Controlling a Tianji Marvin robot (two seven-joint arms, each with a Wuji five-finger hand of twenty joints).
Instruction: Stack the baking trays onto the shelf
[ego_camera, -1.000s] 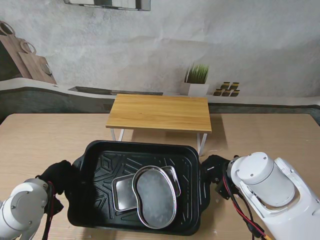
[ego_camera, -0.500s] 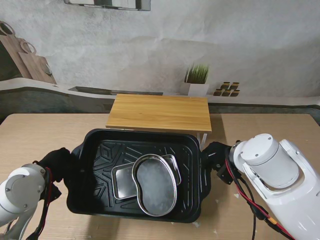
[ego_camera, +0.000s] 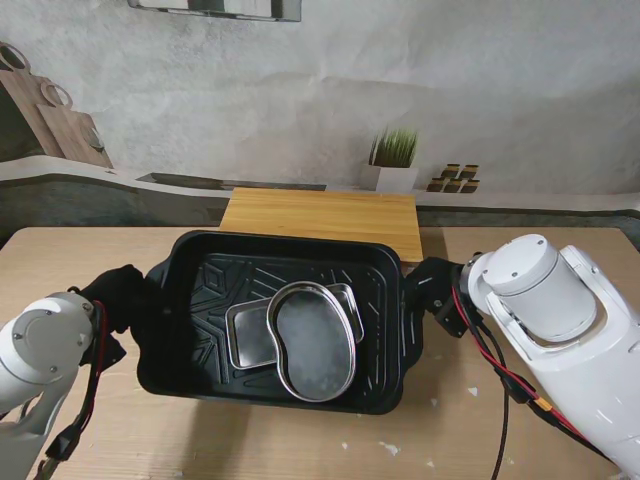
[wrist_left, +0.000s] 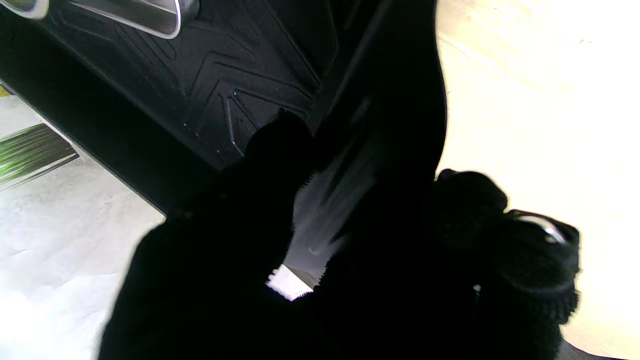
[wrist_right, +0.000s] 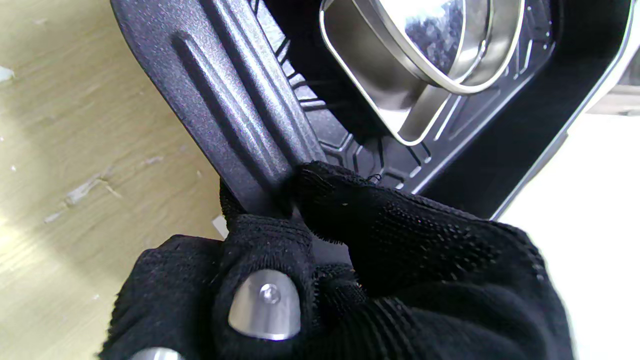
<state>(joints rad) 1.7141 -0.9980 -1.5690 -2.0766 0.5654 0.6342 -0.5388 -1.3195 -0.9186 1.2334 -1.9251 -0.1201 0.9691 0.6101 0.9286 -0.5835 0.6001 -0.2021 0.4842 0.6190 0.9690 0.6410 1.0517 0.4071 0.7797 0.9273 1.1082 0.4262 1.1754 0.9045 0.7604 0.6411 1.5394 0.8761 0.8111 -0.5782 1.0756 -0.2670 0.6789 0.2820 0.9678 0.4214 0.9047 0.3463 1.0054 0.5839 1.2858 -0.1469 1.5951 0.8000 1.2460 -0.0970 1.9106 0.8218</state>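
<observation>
A large black baking tray (ego_camera: 190, 300) hangs in the air between both hands, its far rim overlapping the front edge of the wooden shelf (ego_camera: 320, 211). Inside it lie a rectangular steel pan (ego_camera: 247, 336) and a kidney-shaped steel pan (ego_camera: 315, 341) resting over it. My left hand (ego_camera: 118, 298), gloved in black, is shut on the tray's left handle. My right hand (ego_camera: 436, 292) is shut on the right handle. The right wrist view shows the gloved fingers (wrist_right: 370, 225) pinching the handle (wrist_right: 240, 125), and the left wrist view shows dark fingers (wrist_left: 280, 165) on the rim (wrist_left: 400, 90).
A potted green plant (ego_camera: 394, 160) stands behind the shelf's right end. Small dark and yellow blocks (ego_camera: 453, 178) sit on the ledge beside it. Light wooden table (ego_camera: 520, 430) spreads around the tray, with small white flecks near me on the right.
Both hands have carried the black tray up and away from me, toward the shelf. Its far rim now covers the shelf's front edge and legs. The steel pans inside rode along.
</observation>
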